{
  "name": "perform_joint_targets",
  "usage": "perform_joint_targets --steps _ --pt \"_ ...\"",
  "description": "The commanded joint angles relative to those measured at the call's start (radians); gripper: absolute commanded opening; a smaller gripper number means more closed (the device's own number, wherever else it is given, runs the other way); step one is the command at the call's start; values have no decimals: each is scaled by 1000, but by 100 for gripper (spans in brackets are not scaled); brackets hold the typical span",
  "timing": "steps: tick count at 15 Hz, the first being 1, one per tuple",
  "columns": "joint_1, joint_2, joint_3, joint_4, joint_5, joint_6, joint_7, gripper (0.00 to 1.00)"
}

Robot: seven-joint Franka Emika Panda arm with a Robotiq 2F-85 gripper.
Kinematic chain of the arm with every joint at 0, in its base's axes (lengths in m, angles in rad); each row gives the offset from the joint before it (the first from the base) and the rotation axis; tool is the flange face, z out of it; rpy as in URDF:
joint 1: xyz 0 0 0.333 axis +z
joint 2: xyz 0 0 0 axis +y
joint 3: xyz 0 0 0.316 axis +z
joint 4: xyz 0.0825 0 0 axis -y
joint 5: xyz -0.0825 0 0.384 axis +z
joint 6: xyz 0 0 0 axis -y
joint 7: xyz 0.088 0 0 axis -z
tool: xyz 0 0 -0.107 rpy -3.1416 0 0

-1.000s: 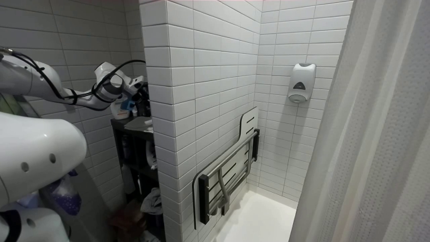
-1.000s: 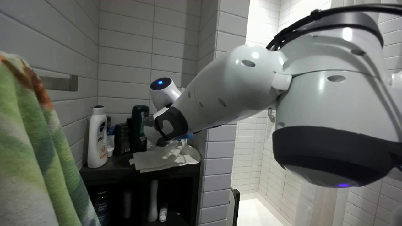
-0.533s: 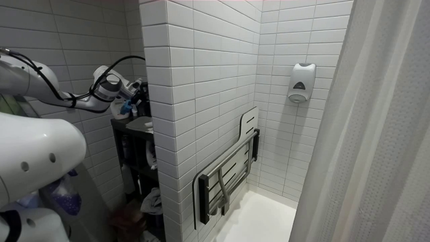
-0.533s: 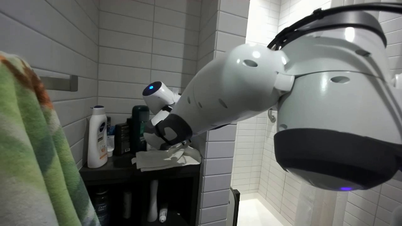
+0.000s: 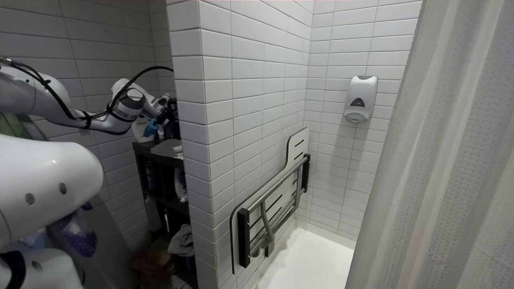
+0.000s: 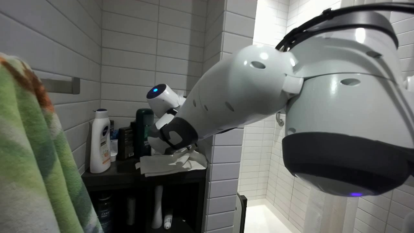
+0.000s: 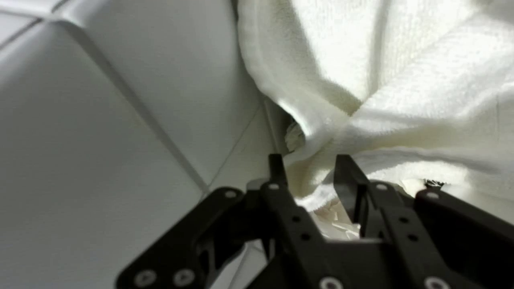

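- Partly parted, the jaws of one black gripper (image 7: 310, 162) straddle a gathered fold of a white towel (image 7: 433, 88); whether they press on it cannot be told.
- Standing nearby in an exterior view: one white bottle (image 6: 101, 142), one dark green bottle (image 6: 144, 129), one black container (image 6: 126, 142) and one small tube (image 6: 114, 150), others half hidden behind.
- Below them: one dark can (image 6: 105, 213), two upright pale containers (image 6: 157, 207), one white tube (image 6: 168, 219) on its side.
- Draped over a black shelf unit (image 6: 129, 179), the towel lies crumpled beside a white-tiled partition (image 6: 225, 171).
- Beyond the partition: a bright shower floor (image 5: 313, 257), one folded-up seat (image 5: 273, 204), one wall dispenser (image 5: 361, 98) and a pale curtain (image 5: 433, 160).
- In an exterior view, the white arm (image 6: 239, 94) largely screens the gripper; a green patterned cloth (image 6: 29, 145) hangs in the foreground, near a metal bar (image 6: 59, 85).
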Motion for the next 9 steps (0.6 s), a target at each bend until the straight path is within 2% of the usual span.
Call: perform_joint_targets --steps 1,2,3,9 --pt "0 -5 -3 4 6 -5 -2 39" --pt "0 -5 -3 4 6 -5 -2 64" --pt "4 -8 -5 3 4 -6 1 64" --pt "40 41 28 -38 64 60 -27 99"
